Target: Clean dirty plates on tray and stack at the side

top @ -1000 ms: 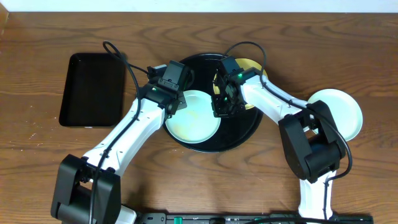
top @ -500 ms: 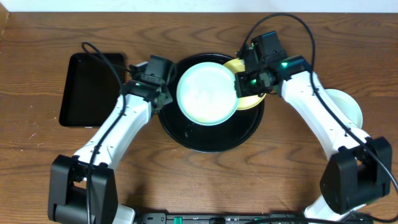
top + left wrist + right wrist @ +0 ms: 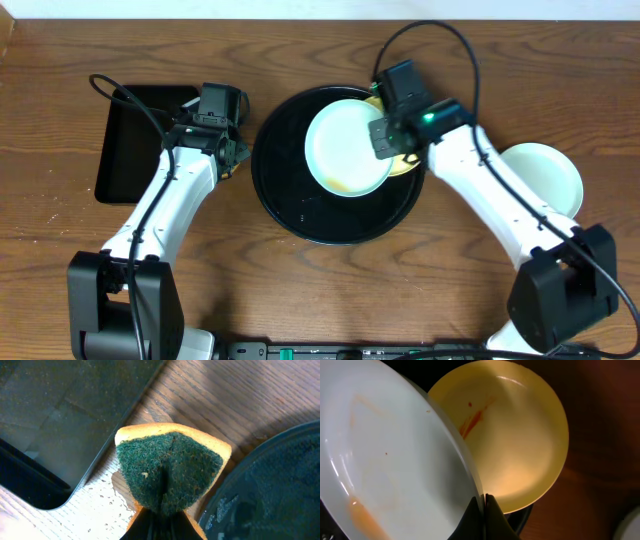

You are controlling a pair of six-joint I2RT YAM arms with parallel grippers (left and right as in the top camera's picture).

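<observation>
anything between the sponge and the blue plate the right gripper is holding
Nothing visible. Between the sponge in the left gripper and the blue plate held by the right gripper lie only bare table and the rim of the black tray.

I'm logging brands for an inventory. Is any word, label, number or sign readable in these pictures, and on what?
None can be read.
There is no text on the light blue plate, yellow plate, round black tray, sponge or rectangular tray.
The black strip at the bottom edge of the overhead view shows only a green mark, too small to read.
</observation>
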